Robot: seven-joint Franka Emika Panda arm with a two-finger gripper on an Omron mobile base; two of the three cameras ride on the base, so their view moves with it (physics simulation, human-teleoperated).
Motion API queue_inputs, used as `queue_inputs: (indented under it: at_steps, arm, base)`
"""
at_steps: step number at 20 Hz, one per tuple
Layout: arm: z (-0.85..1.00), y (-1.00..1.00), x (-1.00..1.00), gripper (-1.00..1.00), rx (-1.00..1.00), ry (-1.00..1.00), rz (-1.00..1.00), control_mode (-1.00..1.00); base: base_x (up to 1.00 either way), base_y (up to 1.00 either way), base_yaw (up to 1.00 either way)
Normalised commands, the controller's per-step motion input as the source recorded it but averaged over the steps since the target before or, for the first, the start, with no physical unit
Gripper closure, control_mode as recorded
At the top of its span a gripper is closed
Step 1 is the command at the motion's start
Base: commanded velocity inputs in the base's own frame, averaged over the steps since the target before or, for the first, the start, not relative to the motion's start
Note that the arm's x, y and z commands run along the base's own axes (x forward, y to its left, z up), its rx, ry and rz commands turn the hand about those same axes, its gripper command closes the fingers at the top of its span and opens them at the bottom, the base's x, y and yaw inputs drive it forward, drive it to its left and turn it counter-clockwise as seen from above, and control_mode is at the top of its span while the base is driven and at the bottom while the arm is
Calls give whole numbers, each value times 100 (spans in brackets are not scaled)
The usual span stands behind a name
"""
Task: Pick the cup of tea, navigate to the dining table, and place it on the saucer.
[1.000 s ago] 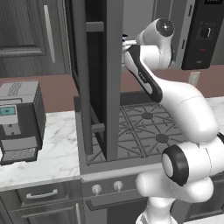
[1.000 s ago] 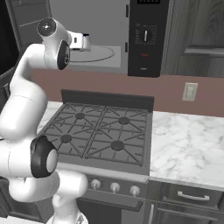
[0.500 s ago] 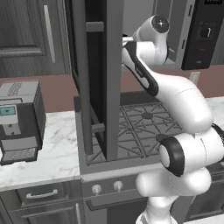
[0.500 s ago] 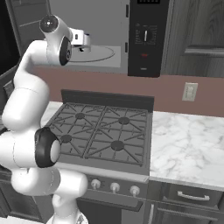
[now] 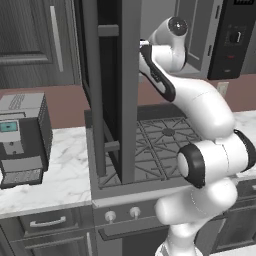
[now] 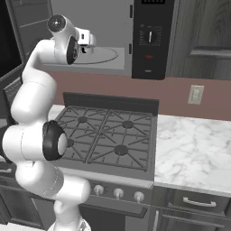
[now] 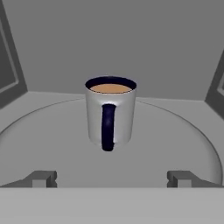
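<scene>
Inside the microwave, the cup of tea (image 7: 110, 113) stands upright at the centre of the round turntable (image 7: 52, 140), handle toward 6 o'clock. Its hand (image 7: 111, 178) waits short of it, fingers spread wide, likely lined up to straddle the mug.

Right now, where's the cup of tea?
In the hand view the cup of tea stands upright at the centre of the microwave's round turntable, handle facing the open gripper, untouched.
</scene>
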Motion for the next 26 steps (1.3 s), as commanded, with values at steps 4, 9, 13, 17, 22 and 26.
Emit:
queue_inputs:
  at_steps: [4, 9, 13, 17, 22, 26]
  arm:
    - [0, 0, 14, -100, 0, 0, 0, -100]
    - [-1, 10, 32, -100, 0, 0, 0, -100]
    - [-8, 13, 26, -100, 0, 0, 0, -100]
    - [-9, 16, 32, -100, 0, 0, 0, -100]
    - [-1, 1, 24, -100, 0, 1, 0, -100]
    - [-3, 0, 29, -100, 0, 0, 0, -100]
  base:
    - [0, 0, 0]
    - [0, 0, 0]
    - [0, 0, 0]
    - [0, 0, 0]
    - [0, 0, 0]
    - [0, 0, 0]
